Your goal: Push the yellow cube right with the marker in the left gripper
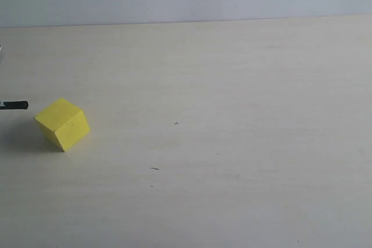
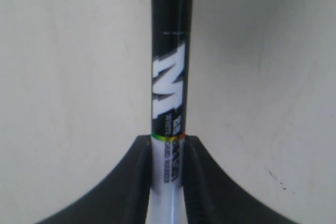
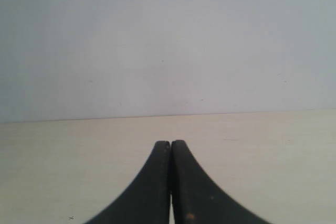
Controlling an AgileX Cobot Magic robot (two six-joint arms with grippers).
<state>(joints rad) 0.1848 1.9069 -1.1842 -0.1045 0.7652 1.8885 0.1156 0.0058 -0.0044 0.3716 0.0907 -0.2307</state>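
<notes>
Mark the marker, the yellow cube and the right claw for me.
marker (image 2: 170, 77): left wrist view, on the black printed part of its barrel.
yellow cube (image 1: 60, 121): exterior view, on its top face.
right claw (image 3: 170, 146): right wrist view, at the seam between its shut fingertips.

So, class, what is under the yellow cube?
The yellow cube sits on the pale table; nothing else shows beneath. Its bottom face and the table patch below are covered.
</notes>
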